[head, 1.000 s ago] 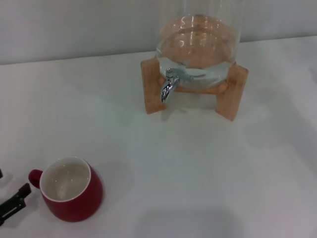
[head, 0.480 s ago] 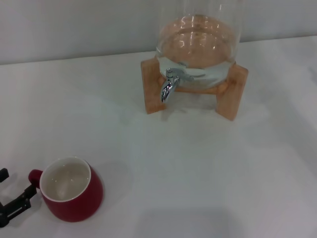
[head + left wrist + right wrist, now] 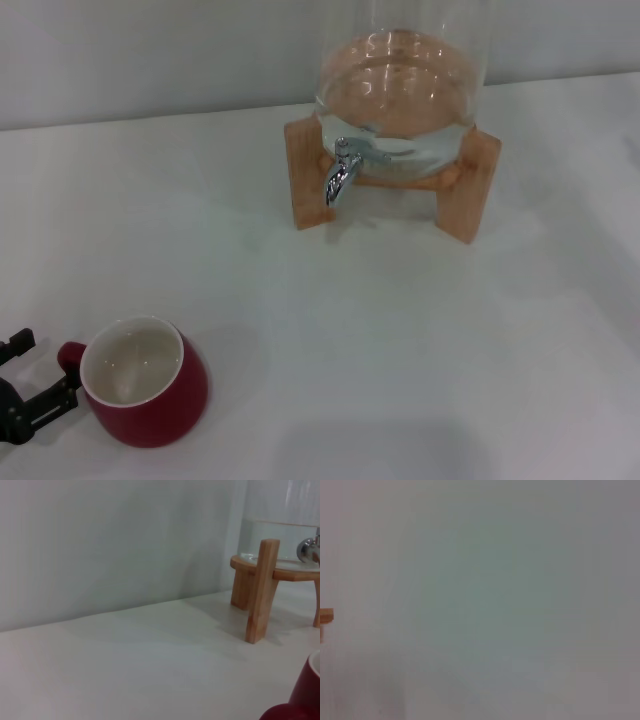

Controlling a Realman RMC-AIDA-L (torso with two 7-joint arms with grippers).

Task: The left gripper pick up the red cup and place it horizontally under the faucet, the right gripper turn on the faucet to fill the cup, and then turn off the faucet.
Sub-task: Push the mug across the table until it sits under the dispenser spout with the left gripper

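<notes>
I see my left tool (image 3: 30,375) low at the table's (image 3: 400,340) near left edge, lying almost level, its two black fingers spread apart on either side of the red cup's (image 3: 145,395) handle and closed on nothing. The cup stands upright near that corner (white inside showing), well apart from the faucet (image 3: 340,175) on the glass dispenser (image 3: 400,100) in its wooden stand (image 3: 468,185). My right tool is out of sight.

one red cup (image 3: 143,394), one faucet (image 3: 341,172), seemingly one claw (image 3: 38,375)
</notes>
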